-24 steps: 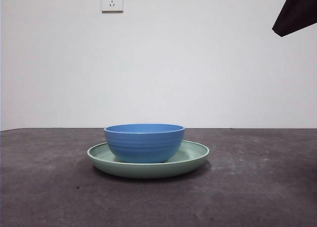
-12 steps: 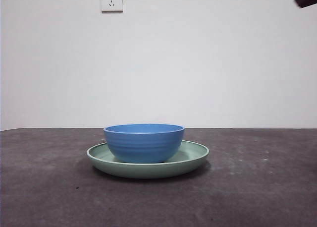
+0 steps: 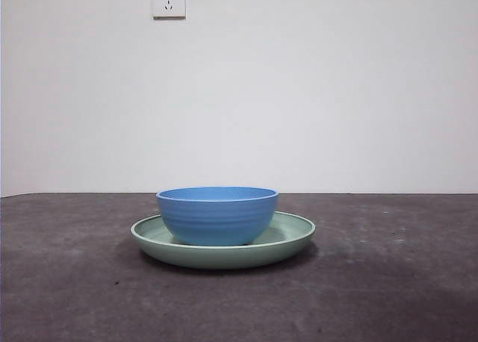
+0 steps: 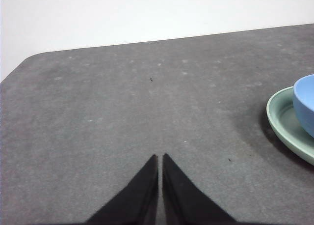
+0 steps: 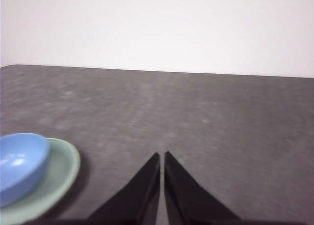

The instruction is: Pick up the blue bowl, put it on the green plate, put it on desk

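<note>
The blue bowl (image 3: 217, 215) sits upright inside the green plate (image 3: 293, 233), which rests on the desk (image 3: 388, 282); the left gripper (image 4: 160, 158) and right gripper (image 5: 161, 156) each hover over bare desk well clear of the plate, jaws pressed together and holding nothing. If the bowl is lifted again, a grip on its thin rim could likely slip or drag the plate along. The desk is dark, mottled and matte, and behind the plate stands a plain white wall with a socket (image 3: 169, 0) high up.
</note>
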You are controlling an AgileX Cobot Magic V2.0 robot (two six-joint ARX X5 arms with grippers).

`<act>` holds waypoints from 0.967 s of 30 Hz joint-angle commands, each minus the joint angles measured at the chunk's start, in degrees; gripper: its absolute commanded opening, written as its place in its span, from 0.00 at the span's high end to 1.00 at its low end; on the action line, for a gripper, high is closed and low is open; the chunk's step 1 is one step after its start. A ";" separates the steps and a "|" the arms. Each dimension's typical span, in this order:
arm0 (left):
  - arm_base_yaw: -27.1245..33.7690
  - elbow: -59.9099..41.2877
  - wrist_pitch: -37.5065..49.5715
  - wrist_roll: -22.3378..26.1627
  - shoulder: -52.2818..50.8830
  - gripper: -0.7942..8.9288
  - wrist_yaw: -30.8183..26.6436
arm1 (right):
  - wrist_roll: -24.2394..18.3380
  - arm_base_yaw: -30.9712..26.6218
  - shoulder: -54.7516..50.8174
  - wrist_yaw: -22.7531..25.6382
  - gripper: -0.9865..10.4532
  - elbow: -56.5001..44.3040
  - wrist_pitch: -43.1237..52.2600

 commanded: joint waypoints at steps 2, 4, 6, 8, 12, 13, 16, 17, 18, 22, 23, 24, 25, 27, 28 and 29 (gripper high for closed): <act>0.04 -1.18 -0.42 -0.15 -0.11 0.90 -0.04 | -0.63 -0.83 -4.11 2.67 0.91 -4.72 3.19; 0.04 -1.18 -0.42 -0.15 -0.11 0.90 -0.04 | -0.63 -0.92 -5.97 4.09 0.91 -6.69 3.32; 0.04 -1.18 -0.42 -0.15 -0.13 0.90 -0.04 | -0.61 -0.94 -7.61 5.62 0.91 -8.41 3.34; 0.04 -1.18 -0.42 -0.15 -0.11 0.90 -0.04 | -0.59 -0.94 -8.81 6.54 0.91 -9.81 3.32; 0.04 -1.18 -0.42 -0.15 -0.11 0.90 -0.04 | -0.28 -0.94 -10.67 6.47 0.91 -12.15 3.28; 0.04 -1.18 -0.42 -0.15 -0.11 0.90 -0.04 | -0.02 -0.94 -10.84 6.47 0.91 -12.68 3.30; 0.04 -1.18 -0.42 -0.15 -0.11 0.90 -0.04 | 0.26 -0.94 -10.84 6.47 0.91 -13.70 2.78; 0.04 -1.18 -0.42 -0.15 -0.11 0.90 -0.04 | 0.26 -0.94 -10.84 6.49 0.91 -13.92 2.43; 0.04 -1.18 -0.42 -0.15 -0.11 0.90 -0.04 | 0.24 -0.94 -10.84 6.49 0.91 -14.01 1.46; 0.04 -1.18 -0.42 -0.15 -0.11 0.90 -0.04 | 0.15 -0.94 -10.84 6.54 0.91 -14.01 -1.44; 0.04 -1.18 -0.42 -0.15 -0.11 0.90 -0.04 | 0.24 -0.94 -10.84 6.54 0.91 -14.01 -1.38; 0.04 -1.18 -0.42 -0.15 -0.11 0.90 -0.04 | 0.26 -0.94 -10.84 6.47 0.91 -14.01 -1.38; 0.04 -1.18 -0.39 -0.15 -0.13 0.90 -0.04 | 0.24 -0.94 -10.84 6.47 0.91 -14.01 -1.22; 0.04 -1.18 -0.42 -0.15 -0.11 0.90 -0.04 | 0.22 -0.94 -10.84 6.47 0.91 -14.01 -0.66; 0.04 -1.18 -0.42 -0.15 -0.11 0.90 -0.04 | 0.22 -0.94 -10.84 6.49 0.91 -13.99 -0.28; 0.04 -1.18 -0.42 -0.15 -0.13 0.90 -0.04 | 0.22 -0.94 -10.84 6.49 0.91 -13.99 -0.07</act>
